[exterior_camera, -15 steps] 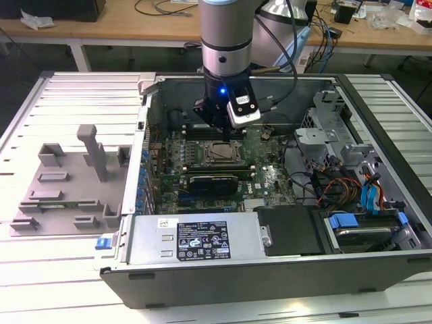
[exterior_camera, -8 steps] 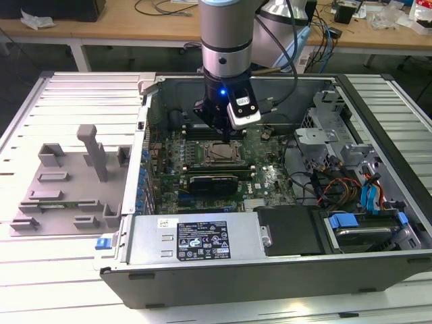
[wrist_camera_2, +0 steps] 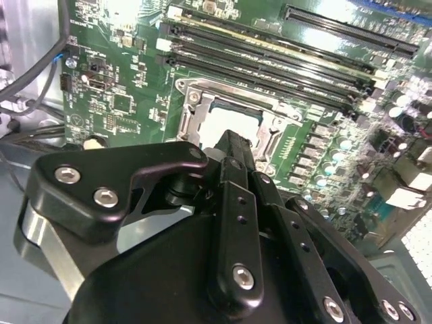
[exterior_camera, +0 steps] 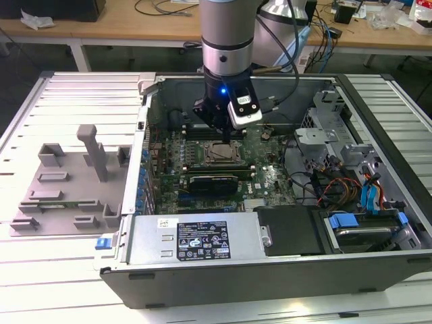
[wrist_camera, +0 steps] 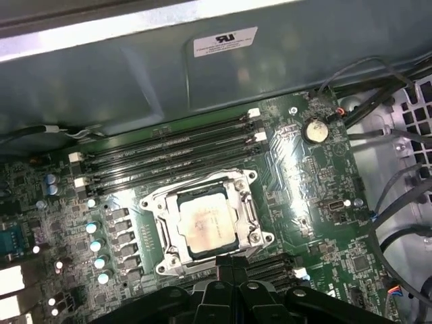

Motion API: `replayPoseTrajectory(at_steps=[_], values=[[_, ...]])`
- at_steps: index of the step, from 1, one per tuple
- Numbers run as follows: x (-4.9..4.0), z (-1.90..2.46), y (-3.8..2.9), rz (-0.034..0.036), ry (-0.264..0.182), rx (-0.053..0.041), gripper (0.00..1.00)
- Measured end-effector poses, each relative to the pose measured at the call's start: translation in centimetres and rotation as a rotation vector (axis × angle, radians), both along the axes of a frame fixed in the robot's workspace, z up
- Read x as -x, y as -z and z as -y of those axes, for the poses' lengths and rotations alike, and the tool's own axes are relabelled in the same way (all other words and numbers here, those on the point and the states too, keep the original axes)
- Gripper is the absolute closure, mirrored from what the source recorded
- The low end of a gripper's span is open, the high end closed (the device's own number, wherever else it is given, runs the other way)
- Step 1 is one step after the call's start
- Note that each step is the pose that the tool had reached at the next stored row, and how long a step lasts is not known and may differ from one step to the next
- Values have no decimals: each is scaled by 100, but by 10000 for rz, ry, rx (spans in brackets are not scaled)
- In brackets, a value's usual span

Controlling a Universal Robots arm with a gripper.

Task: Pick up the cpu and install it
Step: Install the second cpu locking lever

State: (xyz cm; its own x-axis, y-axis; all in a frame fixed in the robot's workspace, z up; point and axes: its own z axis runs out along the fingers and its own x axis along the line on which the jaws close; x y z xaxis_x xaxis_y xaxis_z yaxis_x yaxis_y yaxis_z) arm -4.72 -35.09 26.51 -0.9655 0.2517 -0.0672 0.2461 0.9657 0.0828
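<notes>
Slatted desk (exterior_camera: 67, 270) carries open computer case (exterior_camera: 378, 135); cpu (wrist_camera: 206, 223) seated in socket frame (wrist_camera: 251, 214); pincer (wrist_camera: 229, 264) clenched empty just above it.

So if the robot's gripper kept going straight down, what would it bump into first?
Most likely the cpu lying in the socket frame on the motherboard. The gripper hangs just above it, though the gap is hard to judge.
</notes>
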Motion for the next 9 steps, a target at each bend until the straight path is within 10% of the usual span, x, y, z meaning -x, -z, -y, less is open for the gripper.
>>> replayPoseTrajectory(at_steps=[5, 9], values=[[0, 38, 18, -459, -975, 140, 89], [1, 115, 30, -511, -1095, 139, 89]])
